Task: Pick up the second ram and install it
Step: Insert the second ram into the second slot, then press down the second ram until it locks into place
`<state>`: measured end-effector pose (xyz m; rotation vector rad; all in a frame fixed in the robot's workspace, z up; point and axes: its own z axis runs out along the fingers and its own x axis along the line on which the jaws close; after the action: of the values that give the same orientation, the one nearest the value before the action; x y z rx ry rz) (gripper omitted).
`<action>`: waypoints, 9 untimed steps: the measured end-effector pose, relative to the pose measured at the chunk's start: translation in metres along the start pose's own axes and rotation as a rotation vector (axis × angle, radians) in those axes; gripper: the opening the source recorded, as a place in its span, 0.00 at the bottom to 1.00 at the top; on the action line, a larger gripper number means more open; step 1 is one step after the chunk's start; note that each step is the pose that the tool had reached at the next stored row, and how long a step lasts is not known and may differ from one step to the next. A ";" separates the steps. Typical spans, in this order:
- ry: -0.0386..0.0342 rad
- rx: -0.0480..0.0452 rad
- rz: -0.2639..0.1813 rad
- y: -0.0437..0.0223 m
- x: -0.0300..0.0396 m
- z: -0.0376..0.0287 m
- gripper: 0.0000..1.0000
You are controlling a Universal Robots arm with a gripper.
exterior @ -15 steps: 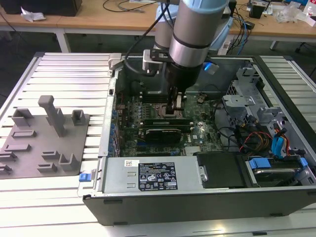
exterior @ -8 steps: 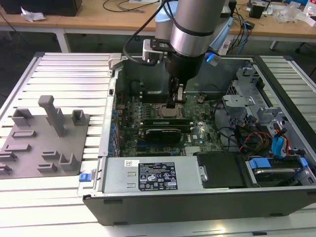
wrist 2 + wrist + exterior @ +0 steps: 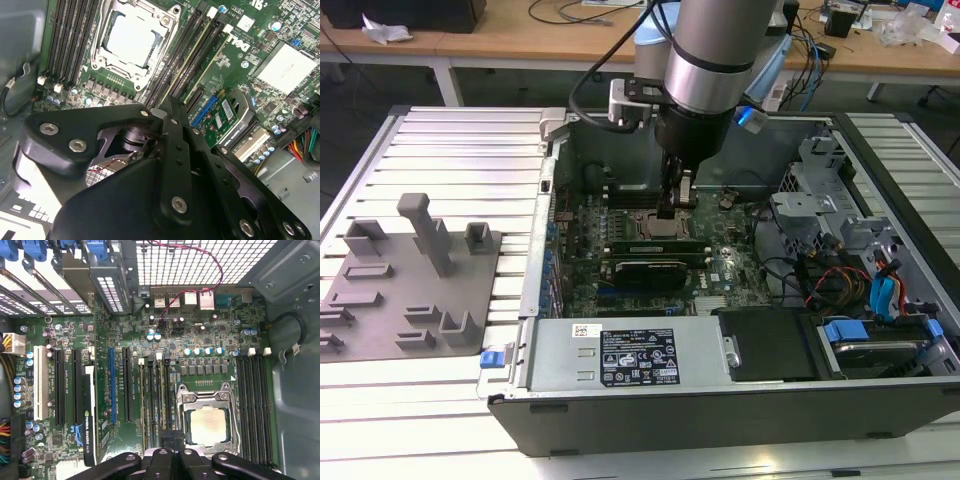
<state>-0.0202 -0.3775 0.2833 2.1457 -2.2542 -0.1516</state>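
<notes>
Exterior view: my gripper (image 3: 677, 205) hangs low over the motherboard (image 3: 720, 275), beside the CPU socket (image 3: 655, 226).

Second wrist view: fingers pressed together. The second ram (image 3: 192, 62) looks seated in the memory slots (image 3: 175, 57).

First wrist view: I'd press straight down, evenly.

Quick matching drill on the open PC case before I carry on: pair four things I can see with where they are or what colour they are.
1. CPU socket
2. gripper
3. power supply
4. grey fixture plate

a. outside the case, at the exterior view's left
b. between two banks of memory slots
c. silver box along the case's near edge
d. down over the motherboard

Pairs: 1-b, 2-d, 3-c, 4-a
</notes>
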 end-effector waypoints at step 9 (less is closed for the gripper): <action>0.0033 -0.0021 -0.038 -0.0080 -0.0002 0.0031 0.11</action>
<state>-0.0124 -0.3775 0.2796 2.1875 -2.2110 -0.1511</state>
